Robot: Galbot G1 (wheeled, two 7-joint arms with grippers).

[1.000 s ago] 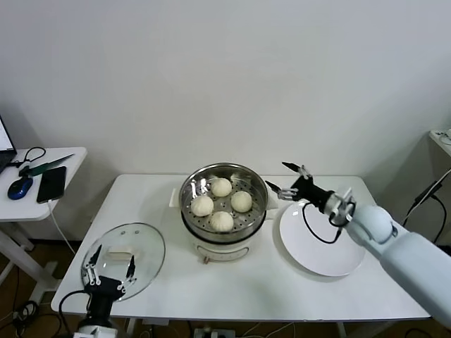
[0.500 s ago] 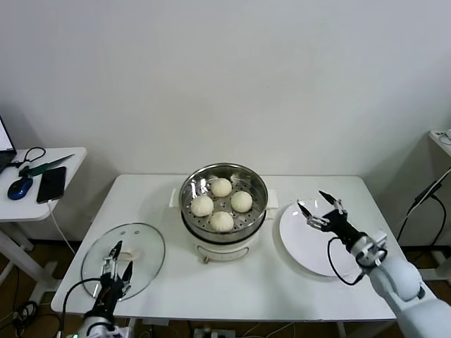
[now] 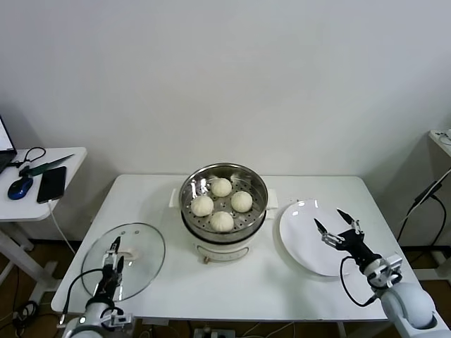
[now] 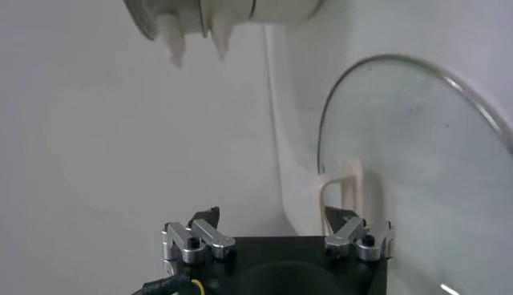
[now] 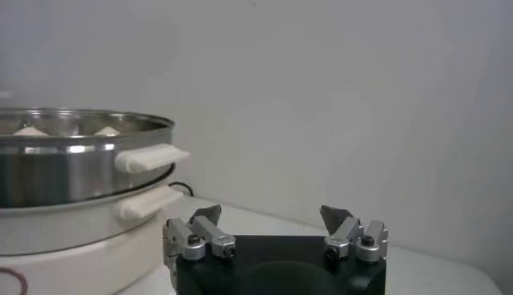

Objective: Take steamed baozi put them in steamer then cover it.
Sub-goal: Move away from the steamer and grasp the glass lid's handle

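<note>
Nearest you, your left claw (image 3: 113,262) has come down, and it now hangs over the middle of the lid (image 3: 124,260), jaws spread wide and holding nothing. A second ago it sat higher over the glass; from here the white handle (image 3: 131,252) lies just beyond its fingertips.

Your right claw (image 3: 338,227) has pulled well away from the steamer (image 3: 224,204). It was up beside the steamer's rim; now it hovers over the plate (image 3: 313,236), also wide open and empty. The plate under it carries no buns.

Further off, left of that right claw and beyond the left one, all four baozi (image 3: 222,204) sit inside the steamer basket, apart from either claw.

So the loading looks finished, and the right arm seems to be clearing out. What remains is the cover: the lid lies flat on the counter, not yet gripped, and your left claw is the one placed to take its handle.
</note>
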